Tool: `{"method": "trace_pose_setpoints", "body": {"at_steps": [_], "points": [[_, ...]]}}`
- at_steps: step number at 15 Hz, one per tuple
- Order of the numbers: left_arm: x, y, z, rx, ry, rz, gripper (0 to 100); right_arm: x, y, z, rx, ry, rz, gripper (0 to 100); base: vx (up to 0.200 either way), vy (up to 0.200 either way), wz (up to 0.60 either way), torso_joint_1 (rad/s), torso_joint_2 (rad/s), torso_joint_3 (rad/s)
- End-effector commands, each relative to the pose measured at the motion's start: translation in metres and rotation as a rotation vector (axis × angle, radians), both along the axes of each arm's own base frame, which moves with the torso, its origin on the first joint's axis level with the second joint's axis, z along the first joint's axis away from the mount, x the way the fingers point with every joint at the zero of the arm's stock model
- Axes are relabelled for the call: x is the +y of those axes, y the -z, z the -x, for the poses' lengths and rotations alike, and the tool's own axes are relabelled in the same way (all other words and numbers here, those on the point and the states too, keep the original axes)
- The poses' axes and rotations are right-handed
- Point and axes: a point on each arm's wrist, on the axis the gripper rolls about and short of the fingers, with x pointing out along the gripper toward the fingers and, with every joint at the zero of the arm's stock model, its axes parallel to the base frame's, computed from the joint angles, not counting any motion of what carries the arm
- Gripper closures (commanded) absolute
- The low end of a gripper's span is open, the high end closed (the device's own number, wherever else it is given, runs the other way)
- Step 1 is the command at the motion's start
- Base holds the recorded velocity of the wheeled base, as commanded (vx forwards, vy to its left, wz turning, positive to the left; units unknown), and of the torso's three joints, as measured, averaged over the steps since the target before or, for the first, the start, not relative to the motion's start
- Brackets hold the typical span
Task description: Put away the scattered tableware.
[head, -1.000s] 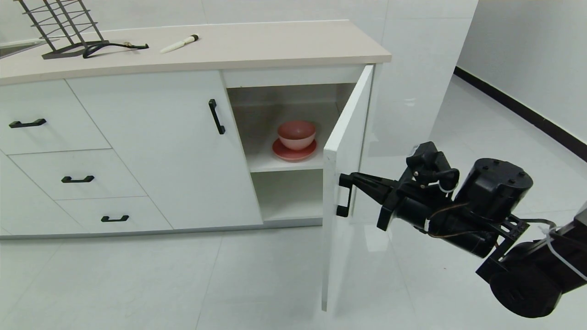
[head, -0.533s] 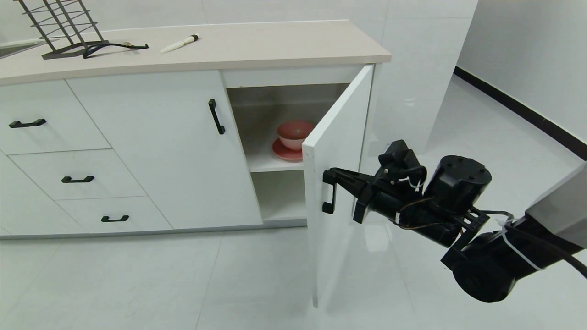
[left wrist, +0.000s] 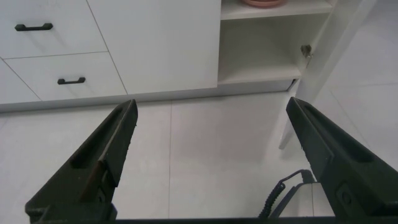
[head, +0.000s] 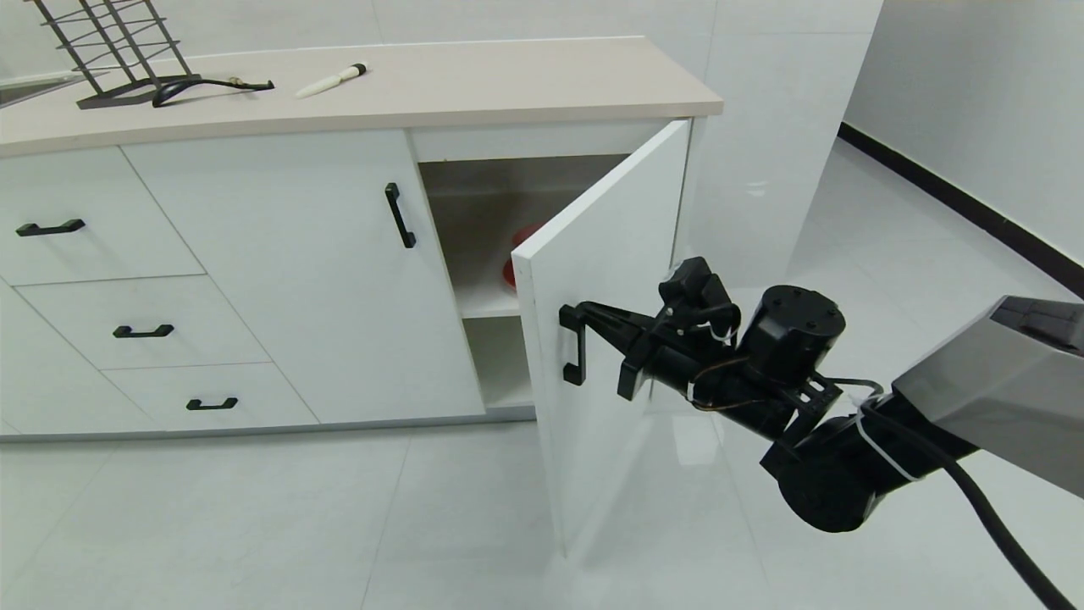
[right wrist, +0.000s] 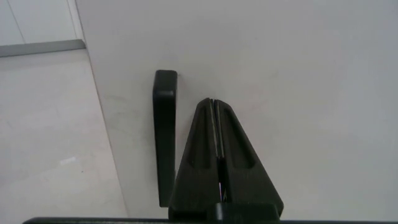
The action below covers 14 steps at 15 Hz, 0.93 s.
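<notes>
**Head view.** A white cabinet run under a beige counter [head: 508, 85]. At centre frame the right-hand cabinet door [head: 618, 246] stands partly open, and its free edge hides most of the compartment. A sliver of red dishes [head: 518, 246] shows past that edge, on the upper shelf [head: 483, 301]. The right gripper [head: 586, 313] reaches in from the lower right and meets the top of the door's black handle [head: 574, 347]. The left-hand door [head: 296, 271] is shut. At the upper left of the frame, a wire dish rack [head: 118, 51], a black utensil [head: 216, 84] and a knife [head: 330, 81] lie on the counter, well apart from the cabinet opening.

**Right wrist view.** This view settles what the head view leaves unclear. The jaws are pressed together, with only a seam between them. They lie against the door face [right wrist: 298, 74] just beside the handle [right wrist: 165, 137], not around it.

**Left wrist view.** The left gripper [left wrist: 211, 106] hangs over the floor [left wrist: 205, 162] with its jaws wide apart and nothing between them. Beyond it lie the rim of a red plate [left wrist: 262, 2] on the upper shelf, the lower shelf [left wrist: 258, 71], a door hinge [left wrist: 305, 50] and two drawer handles [left wrist: 32, 27] [left wrist: 71, 80].
</notes>
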Motion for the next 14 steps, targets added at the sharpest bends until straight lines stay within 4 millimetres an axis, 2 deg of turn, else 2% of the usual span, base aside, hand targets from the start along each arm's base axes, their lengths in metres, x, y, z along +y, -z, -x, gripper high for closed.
{"method": "trace_pose_setpoints", "body": {"at_steps": [1, 10, 14], "points": [[0.000, 0.000, 0.000, 0.000, 0.001, 0.000, 0, 0.005, 0.002, -0.006, -0.009, -0.002, -0.006, 100, 0.000, 0.000, 0.00, 0.000, 0.00, 0.000], [0.000, 0.000, 0.000, 0.000, 0.001, 0.000, 0, 0.020, 0.001, -0.024, -0.062, -0.003, -0.038, 100, 0.000, 0.000, 0.00, 0.000, 0.00, 0.000], [0.000, 0.000, 0.000, 0.000, 0.001, 0.000, 0, 0.036, 0.007, -0.022, -0.067, -0.037, -0.043, 100, 0.000, 0.000, 0.00, 0.000, 0.00, 0.000]]}}
